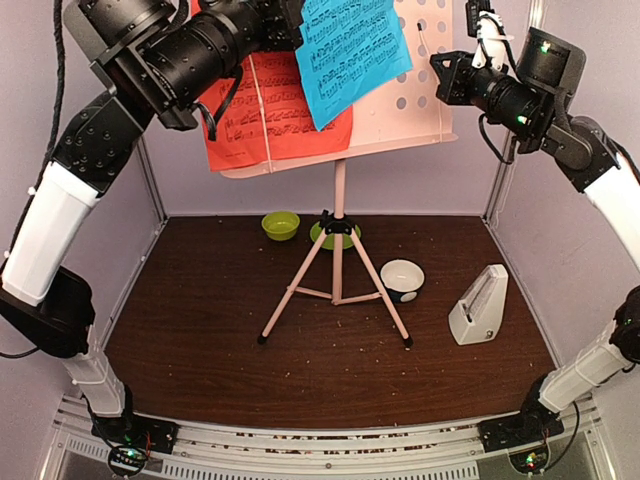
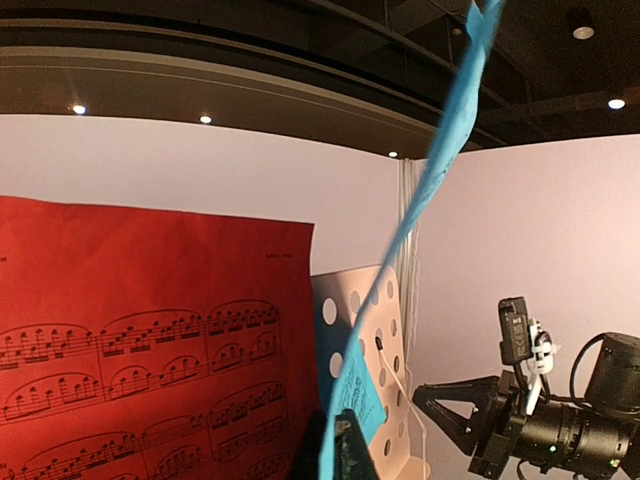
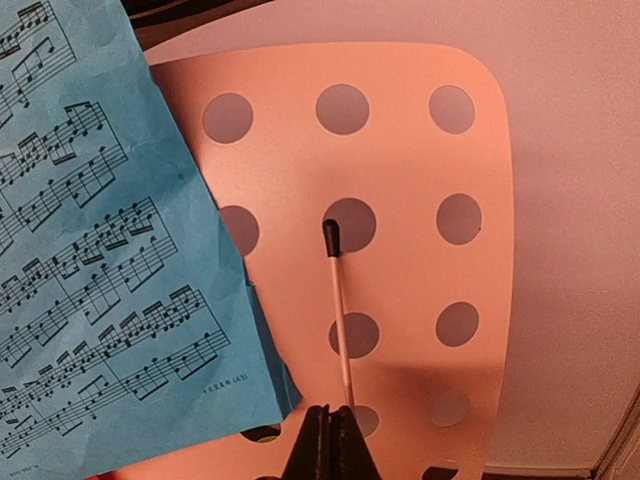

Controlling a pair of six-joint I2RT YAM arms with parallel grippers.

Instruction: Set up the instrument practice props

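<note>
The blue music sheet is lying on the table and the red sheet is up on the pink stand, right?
Not quite. The blue music sheet isn't on the table; it's up in front of the pink stand, partly over the red sheet, as the top external view shows. The red sheet is up on the stand, as you said.

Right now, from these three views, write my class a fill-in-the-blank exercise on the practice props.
The left claw grips a sheet coloured ___.
The red sheet rests on the ___ music stand.
The right claw pinches a thin rod with a ___ tip.
The bowl nearest the metronome is ___.
Missing: blue; pink; black; white.
</note>
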